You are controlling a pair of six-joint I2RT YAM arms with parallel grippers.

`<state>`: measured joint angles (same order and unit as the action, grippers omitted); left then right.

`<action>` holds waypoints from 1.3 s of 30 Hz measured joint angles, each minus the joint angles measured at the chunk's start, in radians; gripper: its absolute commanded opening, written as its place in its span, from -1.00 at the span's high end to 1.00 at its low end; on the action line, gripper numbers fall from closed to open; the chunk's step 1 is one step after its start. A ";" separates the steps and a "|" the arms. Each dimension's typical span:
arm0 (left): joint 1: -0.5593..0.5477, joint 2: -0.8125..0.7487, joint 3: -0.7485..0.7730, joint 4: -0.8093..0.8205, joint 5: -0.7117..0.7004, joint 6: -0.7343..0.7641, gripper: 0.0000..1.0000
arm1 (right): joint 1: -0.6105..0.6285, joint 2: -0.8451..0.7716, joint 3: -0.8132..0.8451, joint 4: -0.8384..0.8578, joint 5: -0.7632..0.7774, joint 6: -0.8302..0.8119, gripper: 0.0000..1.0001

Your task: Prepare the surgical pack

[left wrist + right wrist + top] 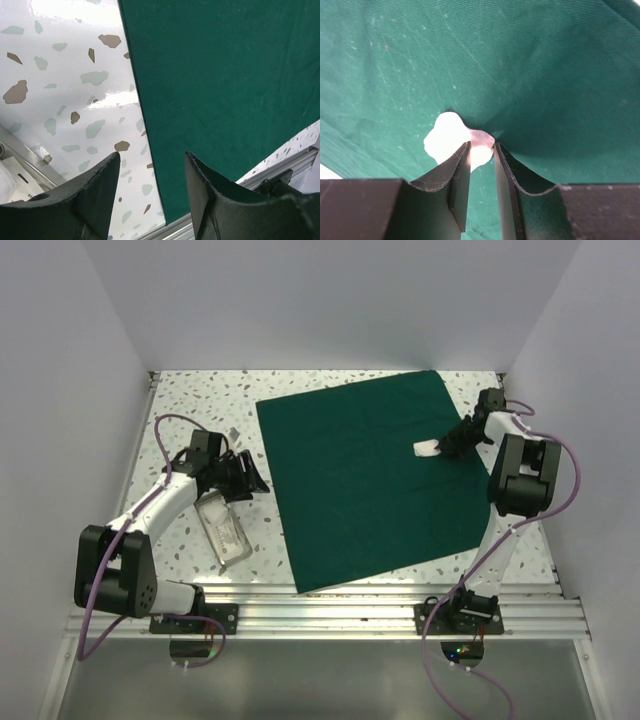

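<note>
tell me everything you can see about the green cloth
The cloth is dark green, matte and finely woven, with a few pale lint specks. It is spread flat as one nearly square sheet, slightly askew, on the speckled table. Its near left corner reaches the rail. A small white wad rests on it near the right edge, with the right gripper closing on it. The left gripper is open beside its left edge, seemingly clear of it.

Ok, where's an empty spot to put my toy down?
The middle of the dark green matte cloth is bare, and so is the speckled table at the back left corner. It is crowded by the left tool and clear plastic packet, and where the right tool is closing on a white wad.
</note>
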<state>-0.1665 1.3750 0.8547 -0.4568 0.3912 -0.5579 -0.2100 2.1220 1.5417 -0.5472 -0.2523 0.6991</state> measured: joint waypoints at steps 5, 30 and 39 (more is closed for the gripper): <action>0.000 0.001 0.000 0.000 0.001 -0.004 -0.15 | 0.008 0.014 0.013 0.001 0.001 -0.001 0.42; 0.000 0.002 -0.002 0.008 0.010 -0.007 -0.15 | 0.021 0.038 0.042 0.001 0.023 0.000 0.87; 0.000 0.007 -0.002 0.008 0.014 -0.008 -0.15 | 0.027 0.052 0.069 -0.008 0.023 0.000 1.00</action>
<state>-0.1665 1.3823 0.8524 -0.4488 0.4049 -0.5655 -0.1829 2.1742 1.6112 -0.5549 -0.2295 0.6994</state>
